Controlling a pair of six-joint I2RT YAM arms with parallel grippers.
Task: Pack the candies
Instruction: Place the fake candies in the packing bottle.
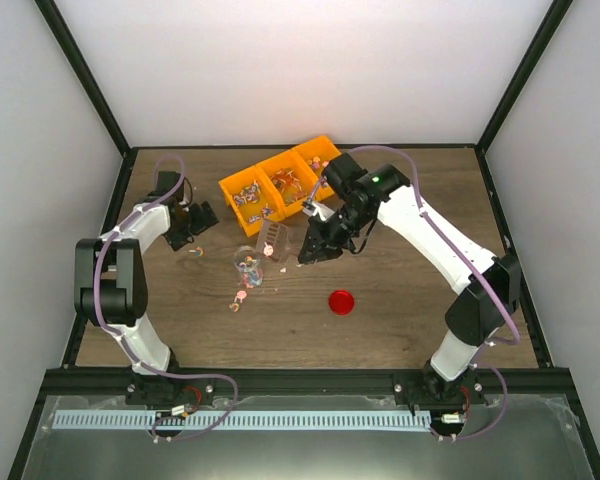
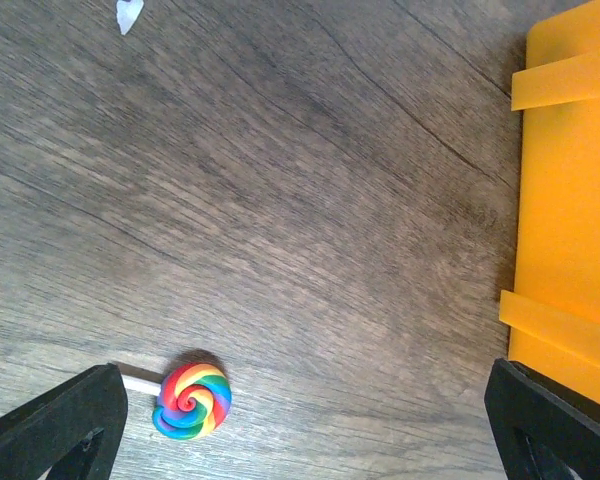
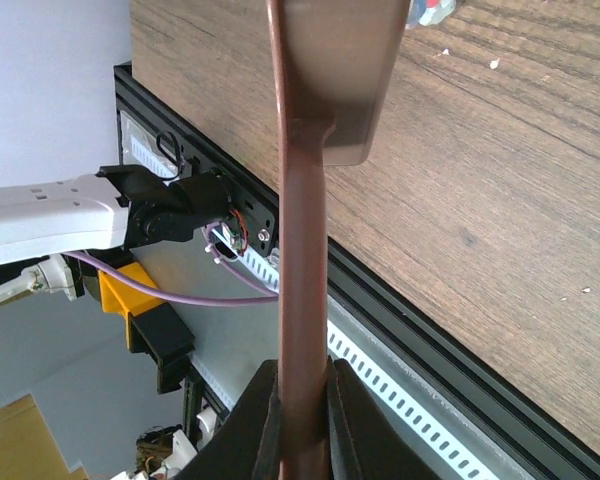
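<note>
The candies lie in four places: heaps in the orange bins [image 1: 280, 182], some in the small clear jar [image 1: 247, 264], one in the scoop, and a few loose on the table [image 1: 238, 297]. A rainbow lollipop [image 2: 192, 401] lies on the wood between my left gripper's [image 2: 300, 435] wide-open fingers [image 2: 60, 425], close to the left one; in the top view it [image 1: 193, 250] is just in front of that gripper [image 1: 200, 218]. My right gripper [image 3: 302, 415] is shut on the handle of a brown scoop [image 3: 302, 260]. The scoop [image 1: 276, 240] hangs beside the jar, right of it.
A round red lid [image 1: 341, 301] lies on the table in front of the right gripper [image 1: 315, 245]. The orange bin's wall [image 2: 570, 200] stands right of the left gripper. A small white scrap [image 2: 128, 14] lies on the wood. Black frame rails border the table.
</note>
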